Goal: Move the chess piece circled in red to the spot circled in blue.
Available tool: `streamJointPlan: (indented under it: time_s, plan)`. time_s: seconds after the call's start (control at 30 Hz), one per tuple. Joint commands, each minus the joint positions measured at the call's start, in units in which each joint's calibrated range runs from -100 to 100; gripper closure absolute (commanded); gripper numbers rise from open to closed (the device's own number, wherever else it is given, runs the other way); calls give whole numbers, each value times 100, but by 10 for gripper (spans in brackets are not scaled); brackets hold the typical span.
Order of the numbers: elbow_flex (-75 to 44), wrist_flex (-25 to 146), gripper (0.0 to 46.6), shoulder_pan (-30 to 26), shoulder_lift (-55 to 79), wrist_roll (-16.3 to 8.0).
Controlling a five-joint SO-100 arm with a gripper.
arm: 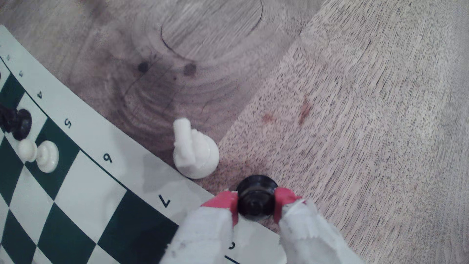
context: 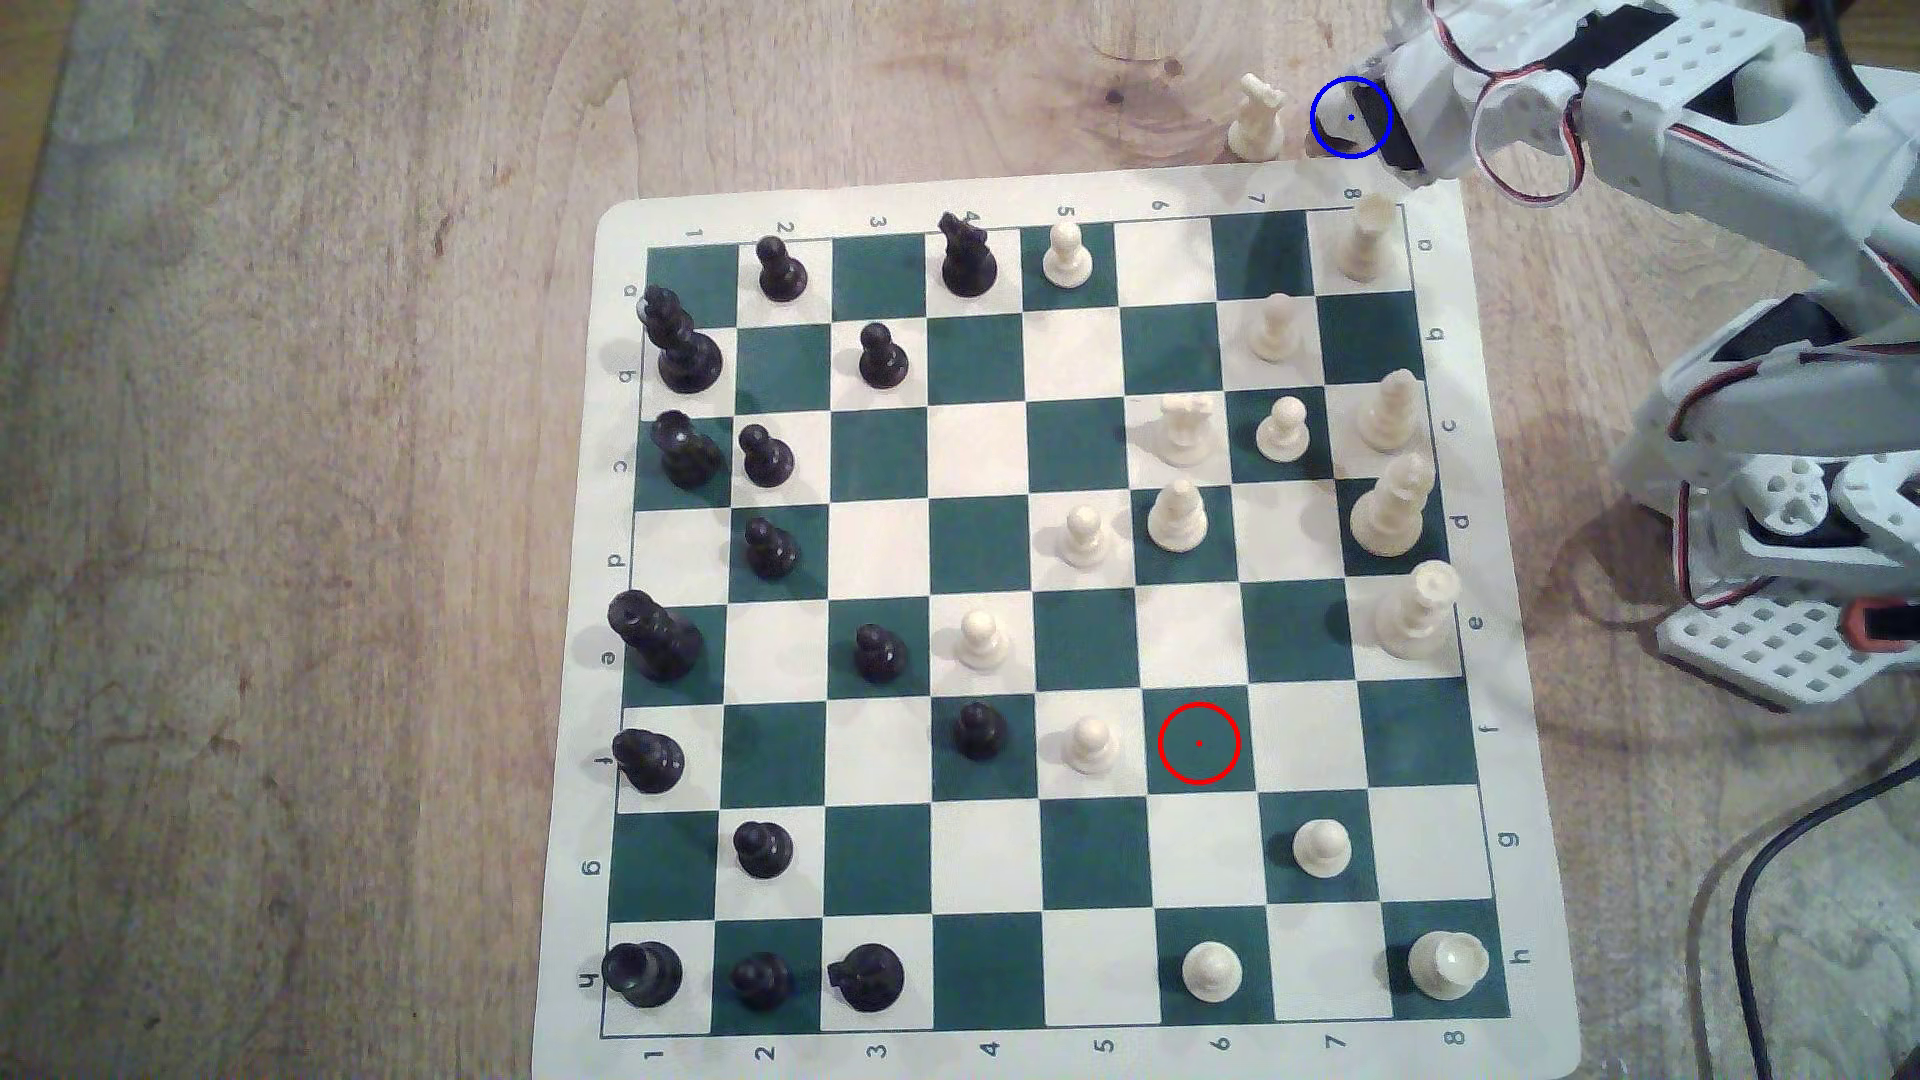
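Held between red-tipped fingers (arm: 229, 203) of gripper (arm: 256, 204) over blue-ringed spot (context: 1351, 117) beside white knight (arm: 194, 152): black piece (arm: 256, 200), judged light, rigid, glossy and slippery; grip slim body above base.

White knight (context: 1257, 119) on bare wooden table (context: 312, 415), just beyond green-and-white chessboard (context: 1039, 623) edge.
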Motion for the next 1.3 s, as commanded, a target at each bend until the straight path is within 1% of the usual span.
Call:
streamJointPlan:
  time_s: [0.0,0.13,0.17,0.47,0.8,0.87,1.03,1.1,1.13,1.2,1.27]
  plan:
    - [-28,-109,464,0,-19,29]
    - [-19,-109,464,0,-2,63]
    - [-28,-109,456,8,-2,73]
    - [-46,-223,336,102,-53,117]
    - [8,-117,319,219,-325,205]
    - [54,6,315,204,-511,205]
    - [208,694,289,31,-1403,200]
    - [280,948,287,-23,-1759,200]
    - [307,1079,291,-55,-1920,205]
    - [416,1374,329,-164,-2362,234]
    - [471,1398,344,-211,-2540,234]
